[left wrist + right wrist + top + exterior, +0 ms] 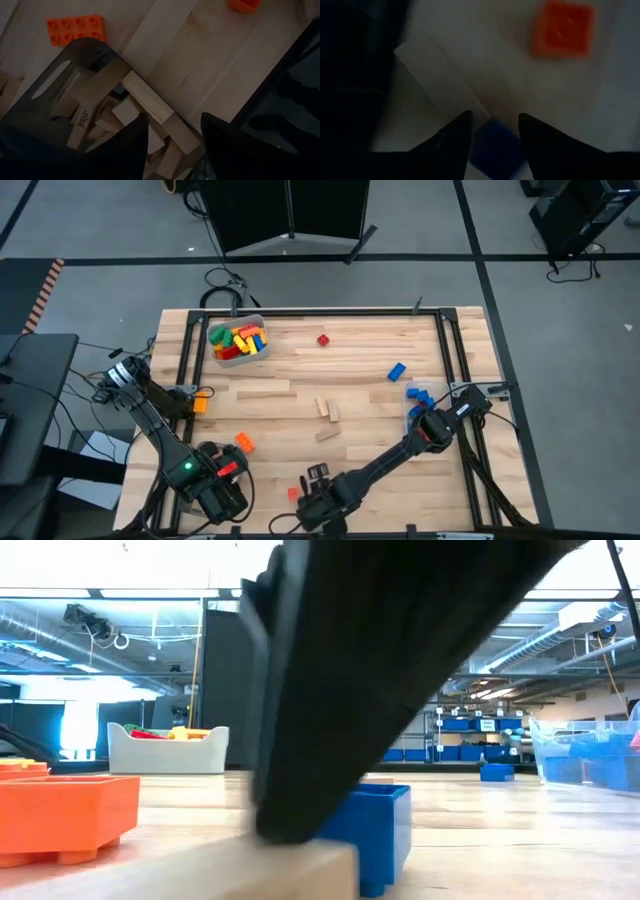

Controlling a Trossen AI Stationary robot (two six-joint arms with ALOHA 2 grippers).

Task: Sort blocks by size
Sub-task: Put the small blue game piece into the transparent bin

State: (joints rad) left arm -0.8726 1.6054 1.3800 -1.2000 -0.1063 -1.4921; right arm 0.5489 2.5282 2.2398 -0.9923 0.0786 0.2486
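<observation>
tan wood slab (pixel 240 870) | right pincer (pixel 495 131) part-open astride glossy blue brick (pixel 496 145)

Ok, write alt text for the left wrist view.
The left gripper hangs with fingers apart over a dark bin of tan wooden blocks, one long block lying between its fingertips. Beyond the bin, an orange studded brick lies on the wooden table.

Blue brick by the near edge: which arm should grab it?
Right. The right gripper already straddles the blue brick, fingers open either side. The left gripper hovers over a bin of wooden pieces.
</observation>
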